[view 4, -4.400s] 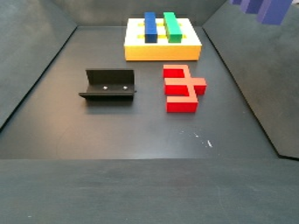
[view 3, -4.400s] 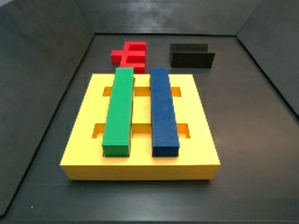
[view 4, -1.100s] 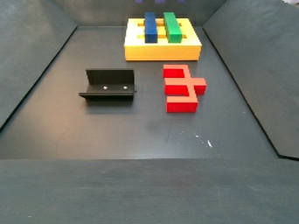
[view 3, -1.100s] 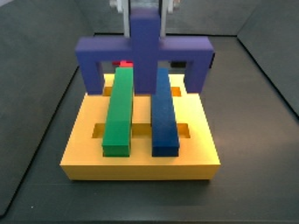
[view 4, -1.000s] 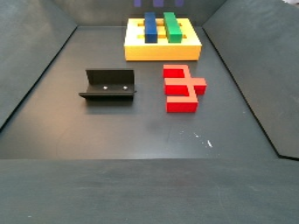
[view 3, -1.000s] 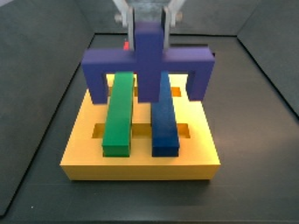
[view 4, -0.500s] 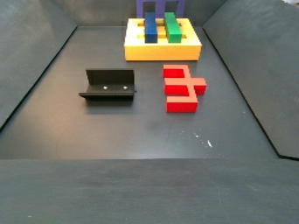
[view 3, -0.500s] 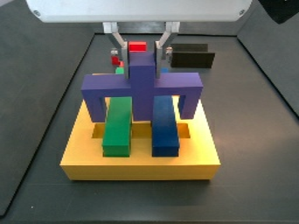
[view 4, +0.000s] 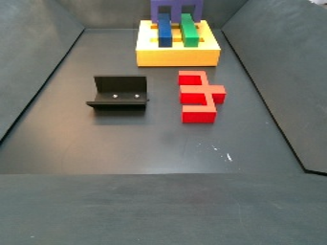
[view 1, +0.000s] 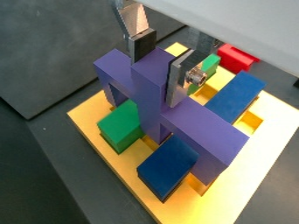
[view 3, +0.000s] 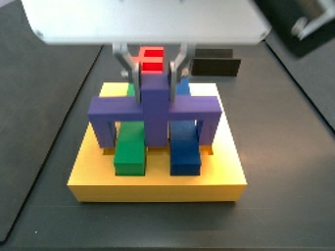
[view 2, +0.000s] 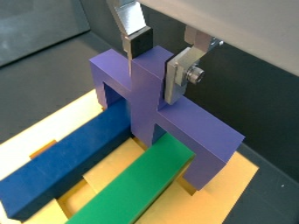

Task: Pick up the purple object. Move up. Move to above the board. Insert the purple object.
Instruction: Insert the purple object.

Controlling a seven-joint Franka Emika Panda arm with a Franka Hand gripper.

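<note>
The purple object (view 3: pixel 155 106) sits in the centre of the side view, pinched by its raised middle stub between the tool's (view 1: pixel 159 54) silver fingers (view 2: pixel 180 73). It straddles the green bar (view 3: pixel 129 143) and the blue bar (view 3: pixel 185 142), with its legs reaching down toward the yellow board (view 3: pixel 159 180).

You are in the insertion step: pick-up, lift and travel look finished, and the piece is low over the board. Whether the legs are already inside the cut-out slots cannot be told here; in a wrist view the left leg meets the board beside the green bar (view 1: pixel 121 124), and the blue bar (view 1: pixel 176 162) runs under the bridge.

Reading across the side view, the fixture (view 4: pixel 118 93) stands at centre left on the dark surface (view 4: pixel 153 144), the red stepped block (view 4: pixel 198 97) just right of centre, both well apart from the board (view 4: pixel 178 55) at the upper middle.

Your next move, as I judge it, is a straight push down with the legs kept square to the slots, then letting go once the piece seats.
</note>
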